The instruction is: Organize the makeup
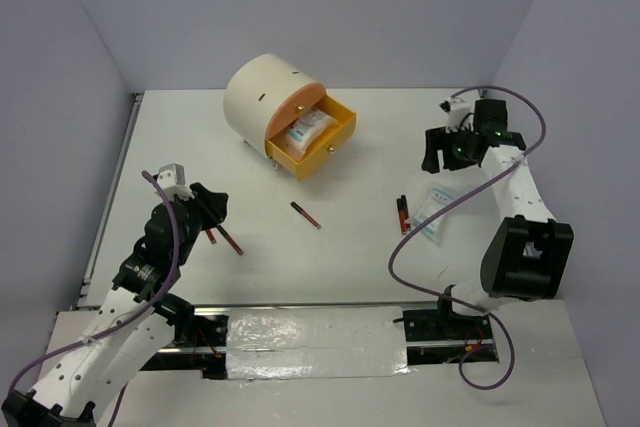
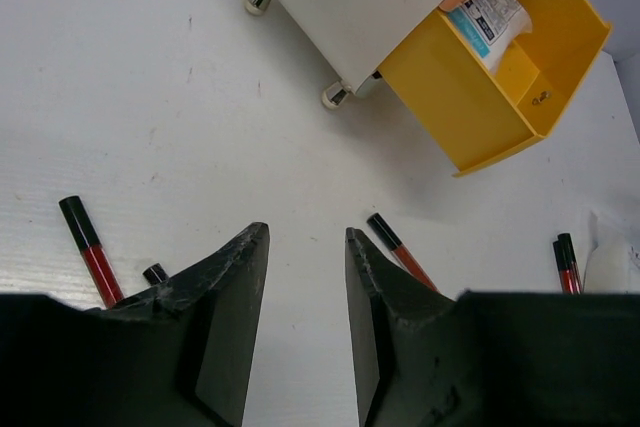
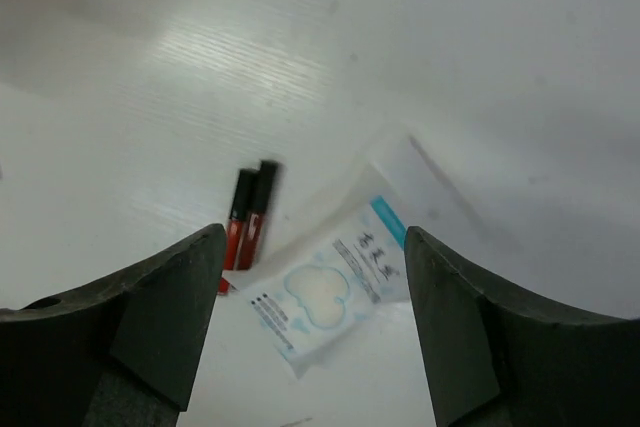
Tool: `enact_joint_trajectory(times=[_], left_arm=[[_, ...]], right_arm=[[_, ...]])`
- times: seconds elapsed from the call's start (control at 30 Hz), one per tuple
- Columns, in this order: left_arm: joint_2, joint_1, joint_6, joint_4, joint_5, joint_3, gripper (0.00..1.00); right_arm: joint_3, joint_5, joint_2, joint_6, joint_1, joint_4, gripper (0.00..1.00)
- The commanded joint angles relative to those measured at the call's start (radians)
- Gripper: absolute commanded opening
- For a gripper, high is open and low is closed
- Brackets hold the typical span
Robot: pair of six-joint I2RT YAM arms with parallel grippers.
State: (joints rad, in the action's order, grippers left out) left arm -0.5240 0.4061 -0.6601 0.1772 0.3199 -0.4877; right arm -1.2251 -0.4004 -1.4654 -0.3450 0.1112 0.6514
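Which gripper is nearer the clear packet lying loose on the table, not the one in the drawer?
Right. The right gripper hovers just beyond the packet, on its far side; the left gripper is far off to the left, beside two black-and-red sticks.

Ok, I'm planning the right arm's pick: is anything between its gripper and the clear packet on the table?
Nothing visible does. The open right gripper hangs over the clear packet with white-blue contents. Two red-and-black sticks lie beside it.
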Motion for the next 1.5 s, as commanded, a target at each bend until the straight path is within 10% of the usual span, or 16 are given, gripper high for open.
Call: enact_joint_trajectory(times=[0.0,0.87,1.07,1.47], left_arm=[[-0.010,-0.004,-0.007,-0.070,-0.019,0.004,0.49],[0.010,-0.006,-0.021,-0.067,-0.015,0.012,0.60],[0.025,-0.006,-0.027,-0.039,-0.005,0.004,0.60],[0.029,-0.006,-0.024,-0.039,-0.008,0.008,0.60]], right_arm=[[0.012,0.041,0.039,0.152,0.114,0.054,0.80],[0.190,0.048,-0.257,0.529,0.278,0.013,0.54],[0.208,0.038,-0.225,0.535,0.301,-0.042,0.20],[0.044,-0.216,-0.144,0.321,0.297,-0.046,0.00]])
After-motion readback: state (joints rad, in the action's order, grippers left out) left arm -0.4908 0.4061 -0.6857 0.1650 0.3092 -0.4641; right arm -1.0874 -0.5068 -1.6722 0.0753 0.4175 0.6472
